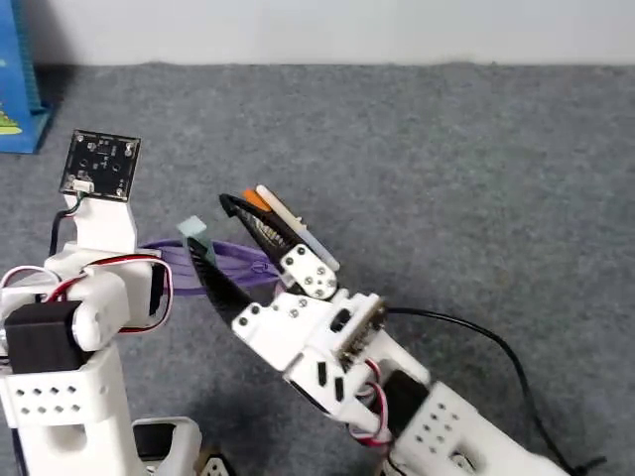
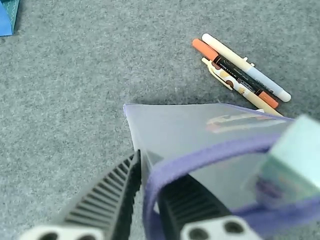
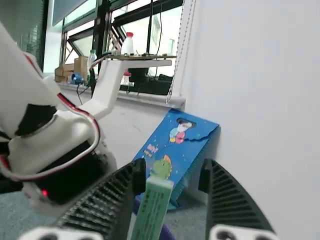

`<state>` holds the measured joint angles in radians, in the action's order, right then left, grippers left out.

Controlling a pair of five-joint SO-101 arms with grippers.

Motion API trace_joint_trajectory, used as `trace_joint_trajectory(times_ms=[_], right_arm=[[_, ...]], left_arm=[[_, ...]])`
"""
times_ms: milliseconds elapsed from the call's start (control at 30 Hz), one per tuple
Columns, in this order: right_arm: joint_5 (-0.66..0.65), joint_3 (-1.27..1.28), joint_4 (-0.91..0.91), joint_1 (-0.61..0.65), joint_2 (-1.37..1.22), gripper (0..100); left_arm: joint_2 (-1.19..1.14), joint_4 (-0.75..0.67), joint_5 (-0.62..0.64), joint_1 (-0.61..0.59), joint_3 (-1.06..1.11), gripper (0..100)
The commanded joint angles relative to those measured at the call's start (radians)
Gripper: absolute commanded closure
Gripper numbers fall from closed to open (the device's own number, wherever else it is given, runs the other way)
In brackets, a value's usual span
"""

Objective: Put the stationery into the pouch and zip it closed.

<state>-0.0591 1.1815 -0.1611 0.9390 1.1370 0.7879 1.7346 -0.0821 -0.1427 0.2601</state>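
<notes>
A see-through pouch [image 2: 190,130] with purple trim is held up above the grey table [image 1: 446,149]. Its rim is pinched between the narrowly closed fingers of the left gripper [image 2: 144,162]. One mint-green eraser [image 2: 292,155] stands upright at the pouch's purple rim, between the spread fingers of the right gripper [image 3: 173,169]. It sits close to one finger with a gap to the other, so it does not look clamped. Three pens [image 2: 240,75] lie side by side just beyond the pouch's far edge, their long axes parallel and slanted to that edge. The right gripper is nearer the pens and is probably the one to fetch them.
</notes>
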Motion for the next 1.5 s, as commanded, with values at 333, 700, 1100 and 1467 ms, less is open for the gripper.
trace_joint_trajectory(times_ms=[333,700,1100,1467], right_arm=[[0.210,-0.120,0.501,-0.008,0.194,98.6],[0.270,-0.322,0.421,-0.045,-0.251,98.9],[0.267,-0.325,0.791,-0.140,0.173,98.3],[0.265,-0.327,0.944,-0.400,-0.028,98.4]], left_arm=[[-0.009,0.002,0.040,0.000,-0.001,99],[-0.009,0.003,0.040,-0.005,-0.001,99],[-0.009,0.003,0.054,-0.006,-0.001,99],[-0.009,0.002,0.029,-0.161,-0.002,99]])
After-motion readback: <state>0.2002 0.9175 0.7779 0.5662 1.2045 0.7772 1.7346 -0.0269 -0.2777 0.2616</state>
